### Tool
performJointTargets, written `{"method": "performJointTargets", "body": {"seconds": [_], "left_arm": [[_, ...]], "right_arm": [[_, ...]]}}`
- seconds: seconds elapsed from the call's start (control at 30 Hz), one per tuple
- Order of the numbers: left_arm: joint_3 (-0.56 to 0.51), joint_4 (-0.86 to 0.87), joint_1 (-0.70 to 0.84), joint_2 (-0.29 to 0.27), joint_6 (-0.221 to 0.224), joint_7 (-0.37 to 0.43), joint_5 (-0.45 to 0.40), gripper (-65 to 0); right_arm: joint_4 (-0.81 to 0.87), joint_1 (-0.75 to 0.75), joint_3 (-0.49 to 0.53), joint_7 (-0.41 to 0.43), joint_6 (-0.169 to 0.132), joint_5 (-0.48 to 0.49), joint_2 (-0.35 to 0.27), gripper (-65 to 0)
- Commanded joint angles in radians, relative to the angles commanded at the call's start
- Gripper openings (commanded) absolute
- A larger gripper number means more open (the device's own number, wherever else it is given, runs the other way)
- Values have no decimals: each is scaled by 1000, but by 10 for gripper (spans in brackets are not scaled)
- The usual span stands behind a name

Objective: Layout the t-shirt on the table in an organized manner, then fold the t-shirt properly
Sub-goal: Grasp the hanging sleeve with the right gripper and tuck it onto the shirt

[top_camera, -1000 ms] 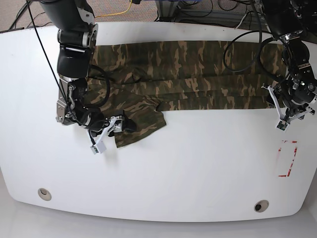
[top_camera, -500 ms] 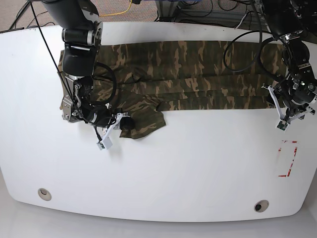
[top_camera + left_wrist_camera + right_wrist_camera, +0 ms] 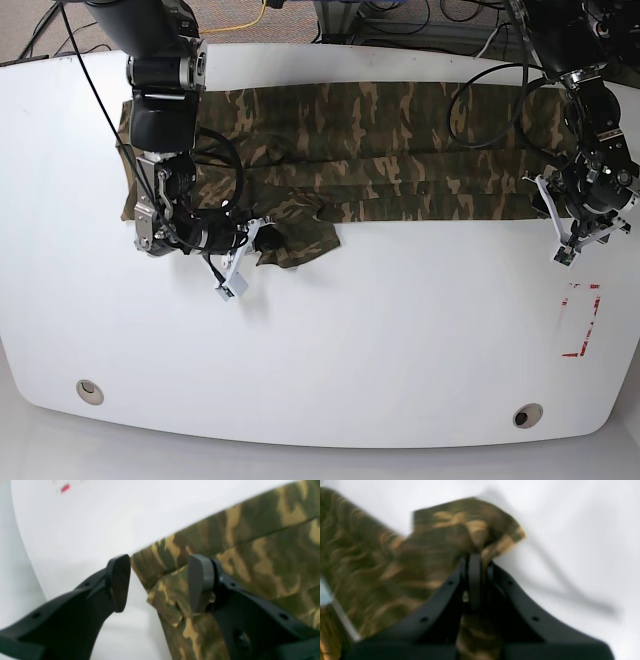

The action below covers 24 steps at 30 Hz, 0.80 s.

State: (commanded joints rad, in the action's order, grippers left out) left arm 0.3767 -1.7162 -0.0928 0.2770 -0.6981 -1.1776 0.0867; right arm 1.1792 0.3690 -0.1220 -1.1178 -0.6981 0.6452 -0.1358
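Observation:
The camouflage t-shirt (image 3: 380, 140) lies stretched across the far half of the white table (image 3: 380, 340), folded lengthwise into a long band. My right gripper (image 3: 257, 240) is shut on a bunched sleeve flap at the band's near left. The right wrist view shows the jaws (image 3: 473, 562) pinched together on that fabric (image 3: 432, 542). My left gripper (image 3: 556, 222) sits at the band's near right corner. It (image 3: 160, 582) is open in the left wrist view, with the shirt's corner (image 3: 262, 555) lying between its fingers.
A red tape outline (image 3: 582, 320) marks the table's right side, just below my left gripper. Two round grommet holes (image 3: 90, 390) (image 3: 527, 415) sit near the front edge. Cables hang behind the far edge (image 3: 420, 30).
My right gripper has carried the sleeve flap right and toward the shirt body, so the flap is smaller and more bunched. My left gripper has barely shifted at the right corner.

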Motion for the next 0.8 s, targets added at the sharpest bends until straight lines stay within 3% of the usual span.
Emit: {"method": "performJointTargets", "body": {"seconds": [0.13, 0.33, 0.67, 0.8], "left_arm": [[0, 32, -12, 0, 0, 0, 0, -304], [0, 63, -25, -11, 0, 0, 0, -304], [-2, 69, -20, -12, 0, 0, -2, -304], [-2, 69, -18, -12, 0, 0, -2, -304]], "right_arm": [[137, -51, 0, -114, 0, 112, -21, -650], [284, -124, 0, -207, 0, 272, -49, -648], [390, -227, 58, -253, 0, 508, -121, -648], [440, -256, 84, -253, 0, 554, -140, -647]]}}
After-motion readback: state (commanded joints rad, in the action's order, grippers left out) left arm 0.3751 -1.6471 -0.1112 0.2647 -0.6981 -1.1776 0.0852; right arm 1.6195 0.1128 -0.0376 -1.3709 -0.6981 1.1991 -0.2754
